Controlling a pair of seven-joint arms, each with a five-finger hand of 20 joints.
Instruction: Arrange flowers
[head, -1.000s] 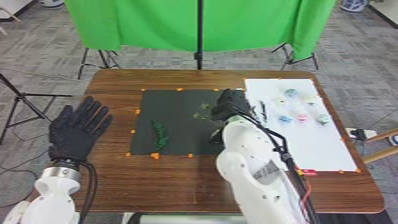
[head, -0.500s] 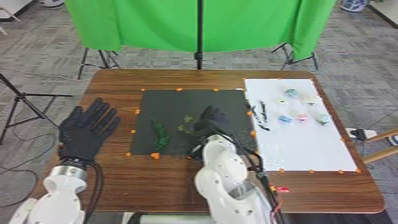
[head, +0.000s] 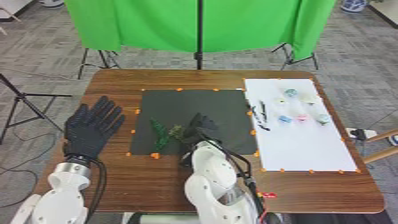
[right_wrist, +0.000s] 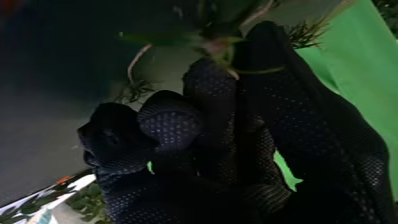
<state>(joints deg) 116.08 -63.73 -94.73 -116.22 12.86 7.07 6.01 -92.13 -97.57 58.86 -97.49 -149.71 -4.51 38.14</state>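
Note:
In the head view, my right hand is over the lower middle of the black mat, curled round a light green sprig. This sprig lies close to the right side of a long dark green stem on the mat. The right wrist view has the right hand with bent fingers, and the thin sprig juts out at its fingertips. My left hand is left of the mat, its fingers straight and holding nothing.
On the right, a white sheet carries several small pale flower heads, with thin dark pieces near its left edge. Orange tape marks both areas on the brown table. A green cloth hangs behind.
My right hand has moved left and closer to the robot, away from the white sheet, bringing the sprig beside the dark green stem. The left hand has shifted slightly to the right.

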